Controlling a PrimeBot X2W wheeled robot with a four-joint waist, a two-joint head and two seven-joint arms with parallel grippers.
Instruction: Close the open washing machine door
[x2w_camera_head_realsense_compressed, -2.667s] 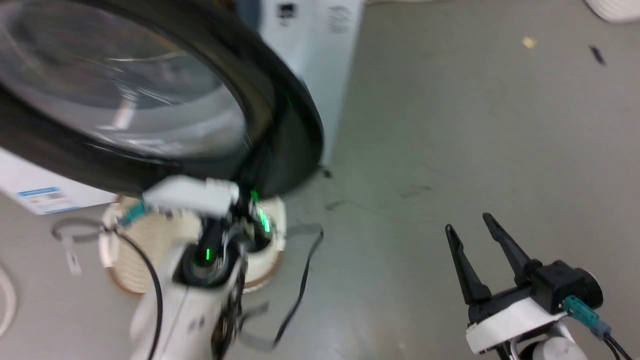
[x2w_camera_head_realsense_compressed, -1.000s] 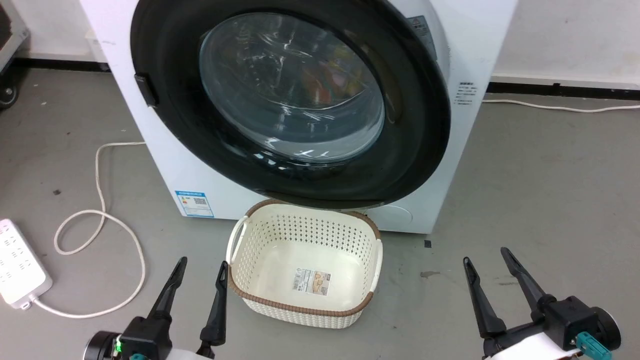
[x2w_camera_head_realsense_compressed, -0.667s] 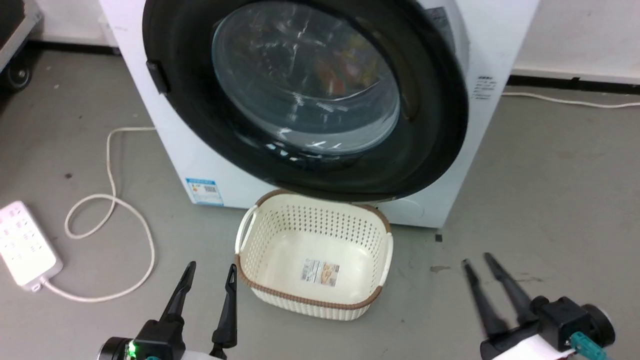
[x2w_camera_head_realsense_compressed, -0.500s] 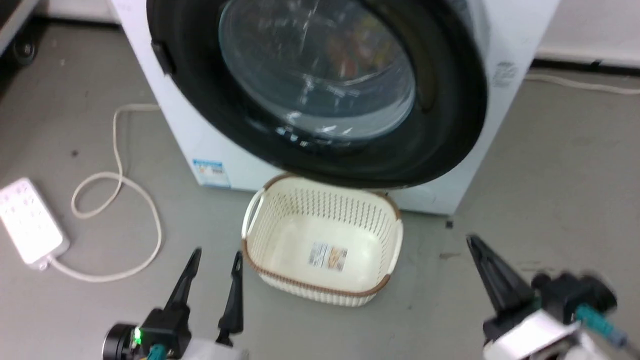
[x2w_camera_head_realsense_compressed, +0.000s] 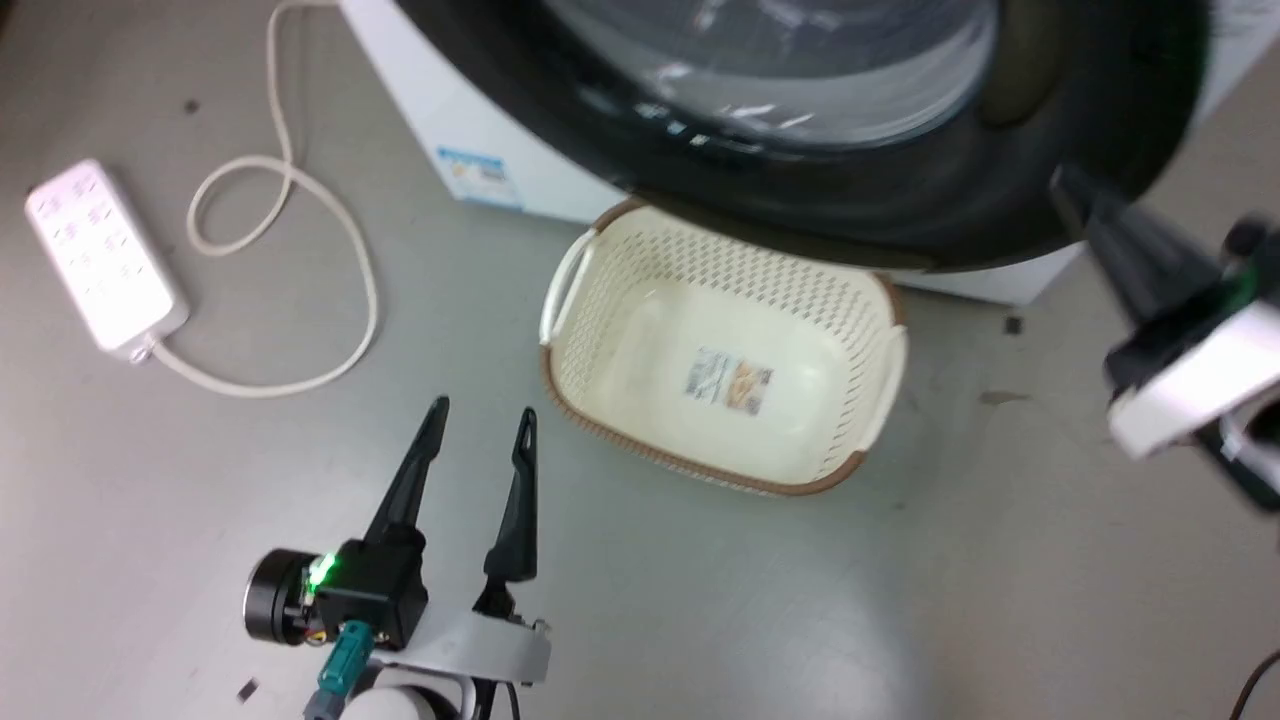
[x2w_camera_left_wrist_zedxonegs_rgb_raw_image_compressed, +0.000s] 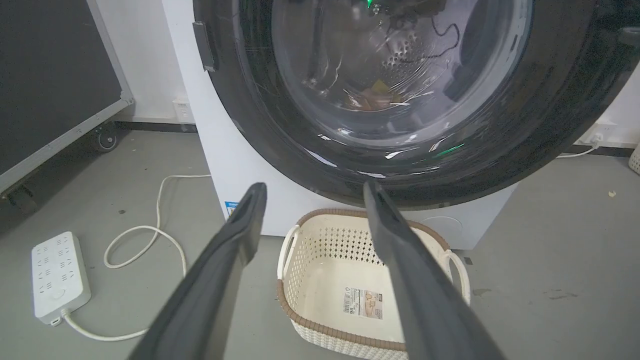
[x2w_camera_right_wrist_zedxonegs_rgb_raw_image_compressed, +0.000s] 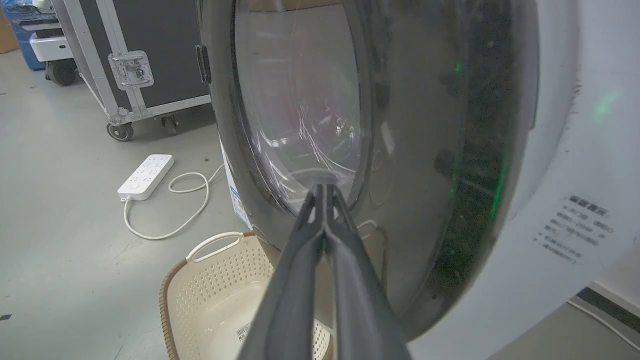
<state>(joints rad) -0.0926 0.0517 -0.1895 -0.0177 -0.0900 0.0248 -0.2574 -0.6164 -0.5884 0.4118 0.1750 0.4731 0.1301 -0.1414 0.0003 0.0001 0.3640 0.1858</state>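
Note:
The washing machine door (x2w_camera_head_realsense_compressed: 900, 200), a wide glossy black rim around clear glass, stands ajar, out from the white washing machine (x2w_camera_head_realsense_compressed: 520, 180). My right gripper (x2w_camera_head_realsense_compressed: 1075, 195) is blurred at the door's lower right rim. In the right wrist view the right gripper (x2w_camera_right_wrist_zedxonegs_rgb_raw_image_compressed: 322, 187) is shut on nothing, tips right by the door (x2w_camera_right_wrist_zedxonegs_rgb_raw_image_compressed: 410, 150) glass; a dark gap shows between rim and washer (x2w_camera_right_wrist_zedxonegs_rgb_raw_image_compressed: 575, 175). My left gripper (x2w_camera_head_realsense_compressed: 482, 410) hangs open and holds nothing, well above the floor, short of the door (x2w_camera_left_wrist_zedxonegs_rgb_raw_image_compressed: 280, 150), fingers (x2w_camera_left_wrist_zedxonegs_rgb_raw_image_compressed: 240, 235) spread.
A cream perforated basket (x2w_camera_head_realsense_compressed: 560, 290) stands on the floor under the door. A white power strip (x2w_camera_head_realsense_compressed: 100, 255) and its looped cable (x2w_camera_head_realsense_compressed: 300, 200) lie to the left. A wheeled black case (x2w_camera_right_wrist_zedxonegs_rgb_raw_image_compressed: 125, 60) stands further left.
The head camera has tipped down and shifted. My right gripper has shut and moved to the door's lower right rim. The left gripper has opened.

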